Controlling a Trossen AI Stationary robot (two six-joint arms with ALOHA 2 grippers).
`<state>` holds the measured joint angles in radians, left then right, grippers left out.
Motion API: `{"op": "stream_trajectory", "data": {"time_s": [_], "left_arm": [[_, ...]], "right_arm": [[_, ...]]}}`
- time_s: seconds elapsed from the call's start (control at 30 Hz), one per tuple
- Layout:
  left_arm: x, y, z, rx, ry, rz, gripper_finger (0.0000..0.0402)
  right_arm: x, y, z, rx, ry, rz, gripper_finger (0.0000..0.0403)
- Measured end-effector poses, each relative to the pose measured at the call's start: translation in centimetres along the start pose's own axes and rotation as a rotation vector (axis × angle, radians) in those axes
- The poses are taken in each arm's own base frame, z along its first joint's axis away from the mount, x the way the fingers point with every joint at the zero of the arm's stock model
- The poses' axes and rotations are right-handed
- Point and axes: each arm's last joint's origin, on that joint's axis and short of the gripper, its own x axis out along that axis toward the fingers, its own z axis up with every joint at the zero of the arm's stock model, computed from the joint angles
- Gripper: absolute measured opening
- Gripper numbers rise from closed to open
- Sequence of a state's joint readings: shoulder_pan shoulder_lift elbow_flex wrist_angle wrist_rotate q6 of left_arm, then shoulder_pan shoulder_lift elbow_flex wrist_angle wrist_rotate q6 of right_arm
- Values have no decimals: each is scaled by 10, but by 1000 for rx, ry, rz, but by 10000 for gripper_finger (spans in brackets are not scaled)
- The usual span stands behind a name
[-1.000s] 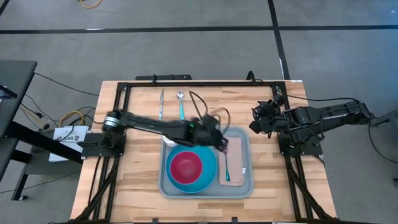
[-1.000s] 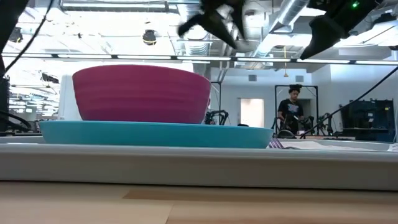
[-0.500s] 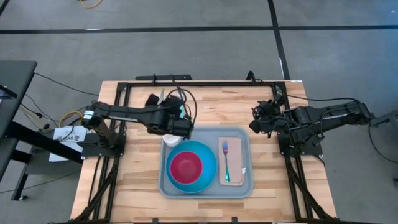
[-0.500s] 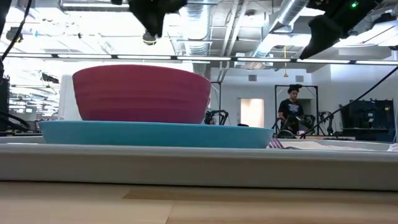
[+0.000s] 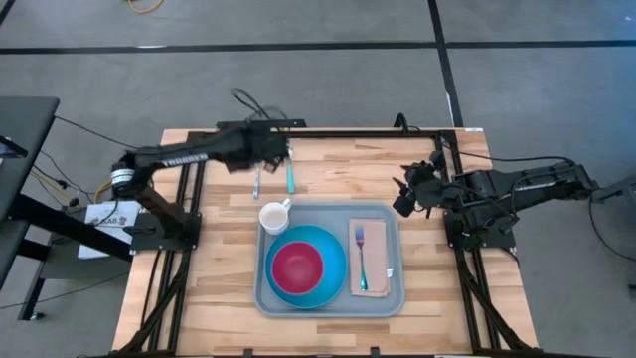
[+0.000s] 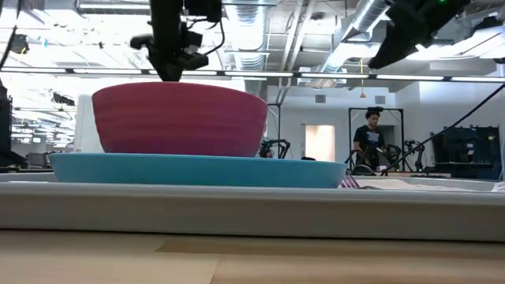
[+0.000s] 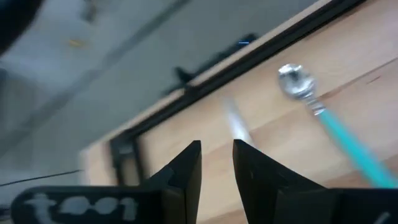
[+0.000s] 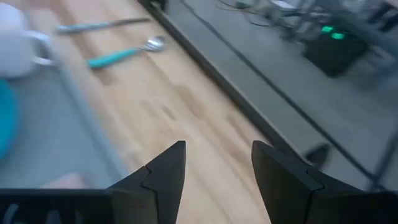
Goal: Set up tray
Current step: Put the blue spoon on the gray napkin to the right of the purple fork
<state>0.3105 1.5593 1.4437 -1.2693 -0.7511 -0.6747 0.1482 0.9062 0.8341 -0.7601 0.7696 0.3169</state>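
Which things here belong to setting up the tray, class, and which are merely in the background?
Part of the job: tray; blue plate with red bowl; white cup; napkin with fork; spoon and knife on the table; left gripper over them.

Just there: cables beside the table; person in the room behind.

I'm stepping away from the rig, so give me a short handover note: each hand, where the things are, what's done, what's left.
Left hand: open, empty, over the knife and spoon at the table's far edge.
Right hand: open, empty, waiting right of the tray.
Done: on the tray, plate with red bowl, cup, napkin with fork.
Left: probably knife and spoon, both off the tray.
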Motion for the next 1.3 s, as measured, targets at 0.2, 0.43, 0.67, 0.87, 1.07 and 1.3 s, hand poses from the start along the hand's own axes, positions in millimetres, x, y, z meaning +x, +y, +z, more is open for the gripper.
{"op": "stream_trajectory", "data": {"time_s": [0.2, 0.43, 0.67, 0.87, 1.07, 1.3], "left_arm": [[66, 13, 11, -84, -11, -337, 82], [128, 31, -16, -167, 107, -303, 82], [147, 27, -43, -185, 177, -361, 82], [152, 25, -49, -131, 148, -345, 82], [152, 24, -50, -147, 152, -345, 82], [152, 24, -50, -154, 153, -344, 82]], "right_arm": [[-1, 5, 8, -43, -49, 120, 180], [9, 0, 21, 56, -128, 11, 178], [28, 6, 23, 37, -80, 27, 182], [45, 21, 20, -16, -17, 41, 180], [70, 41, 17, 1, 28, 23, 182], [91, 46, 32, 136, -64, 72, 180]]}}
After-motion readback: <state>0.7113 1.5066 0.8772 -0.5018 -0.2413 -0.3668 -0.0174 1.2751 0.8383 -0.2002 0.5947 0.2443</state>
